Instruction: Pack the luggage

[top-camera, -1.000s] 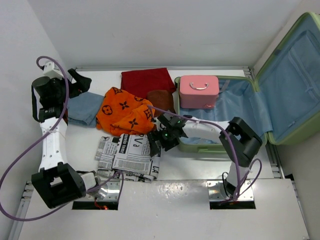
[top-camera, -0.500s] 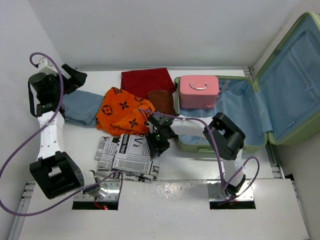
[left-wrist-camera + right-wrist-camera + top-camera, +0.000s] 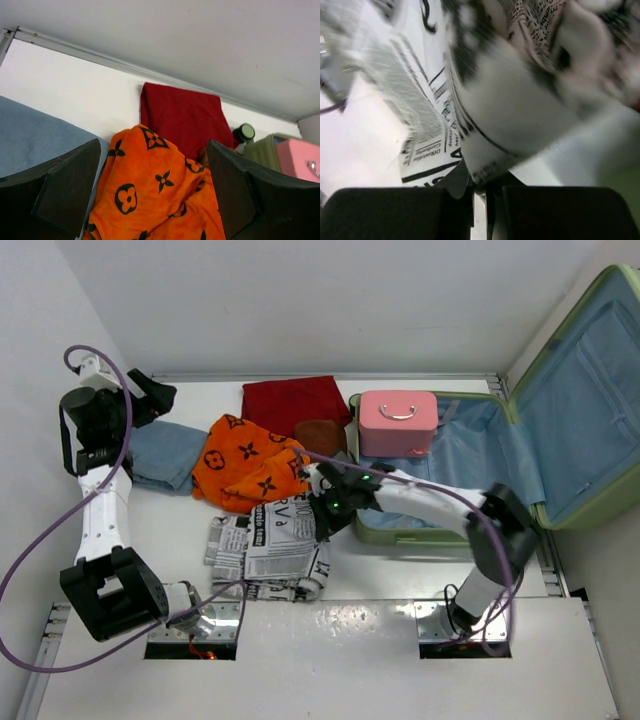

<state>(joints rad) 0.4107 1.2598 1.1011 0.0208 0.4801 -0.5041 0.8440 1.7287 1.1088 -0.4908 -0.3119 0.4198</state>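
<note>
The luggage point(image 3: 405, 533) lies open at the right of the table point(image 3: 390, 570) with its lid raised. Its blue lining holds only the pink case point(image 3: 398, 423) in the back left corner, so packing is judged barely begun. The right gripper point(image 3: 325, 512), just outside the luggage's left wall, is clamped on an edge of the newspaper-print sheet point(image 3: 275, 550), which rests largely on the table. The orange cloth point(image 3: 245, 465), red cloth point(image 3: 295, 400) and blue cloth point(image 3: 165, 455) lie unpacked to the left, where the left gripper point(image 3: 150, 192) hangs spread wide and empty.
</note>
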